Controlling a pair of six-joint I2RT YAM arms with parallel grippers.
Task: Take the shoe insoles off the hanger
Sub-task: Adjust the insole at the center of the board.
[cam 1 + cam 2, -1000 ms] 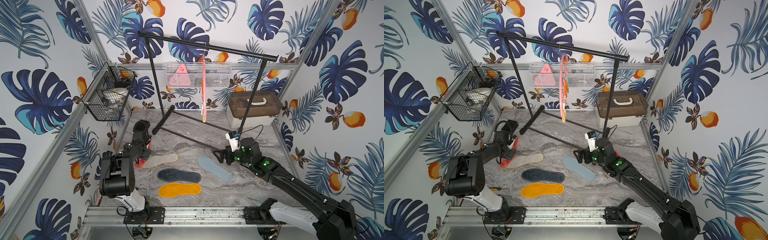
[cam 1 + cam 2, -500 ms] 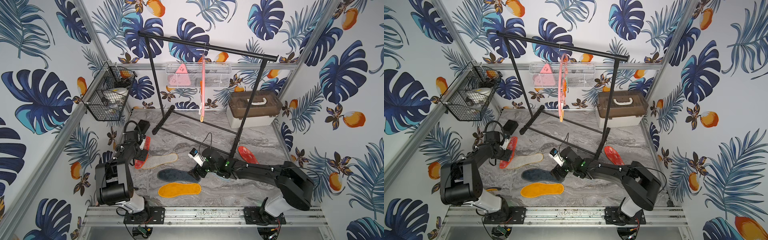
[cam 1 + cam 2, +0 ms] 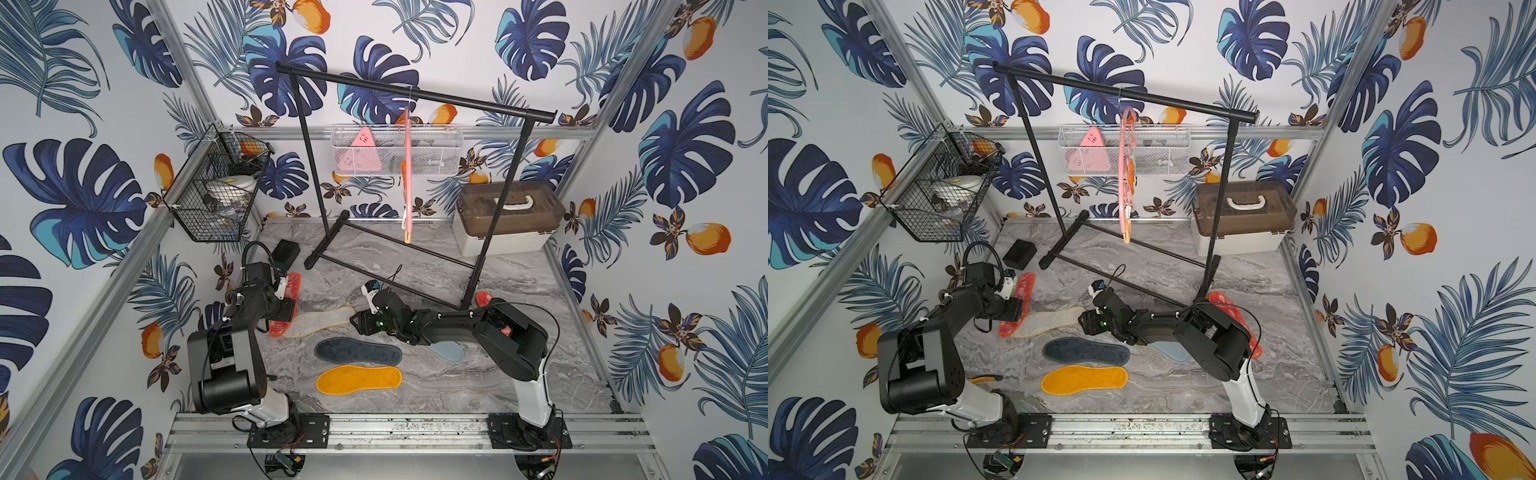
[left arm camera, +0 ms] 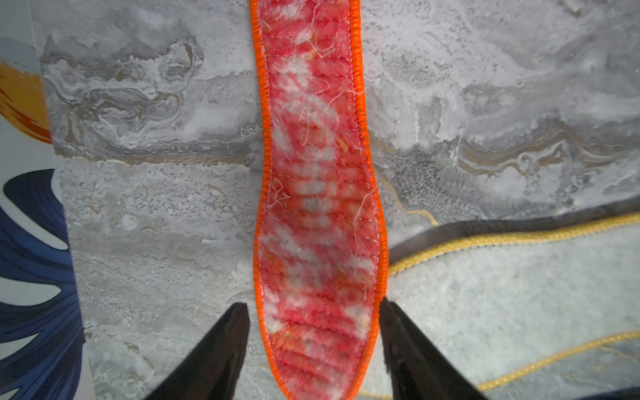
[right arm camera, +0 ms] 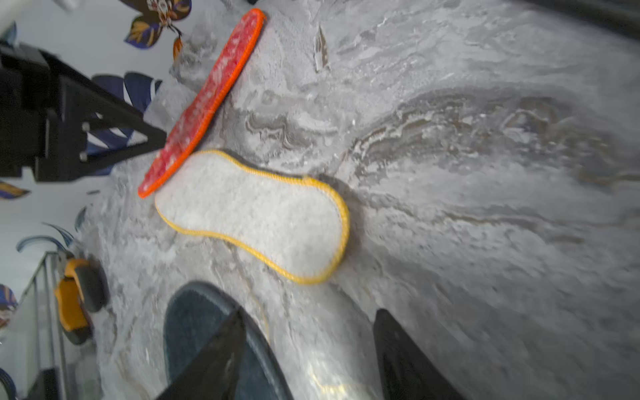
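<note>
Left gripper (image 4: 313, 306): jaws spread, straddling one end of the red insole (image 4: 315, 173). One finger (image 4: 398, 332) met its orange edge and the other stood just clear.
Red insole: lay flat on the table (image 3: 519, 374) near the left wall, touching the cream insole (image 4: 502, 294) at that end.
Right gripper (image 5: 309, 311): jaws apart, with only bare table between them. One finger (image 5: 214, 353) hung over the end of the navy insole (image 5: 194, 322).
Right arm: stretched low across the middle of the table, with the gripper near the far end of the cream insole.
Cream insole: flat, yellow-edged, between the two grippers.
Navy insole: flat, just in front of the cream one, with the orange insole (image 3: 359, 378) beside it nearer the front.
Blue-grey insole (image 3: 449, 351): on the table, partly hidden under the right arm.
Second red insole (image 3: 1225, 305): on the table at the foot of the rail, partly hidden behind the right arm.
Hanger (image 3: 407, 166): pink, seen edge-on, hung by its hook from the black rail (image 3: 415, 93) at the back, well apart from all six insoles.
Backdrop: a wire basket (image 3: 216, 199) on the left wall and a brown-lidded box (image 3: 507, 224) in the far right corner.
</note>
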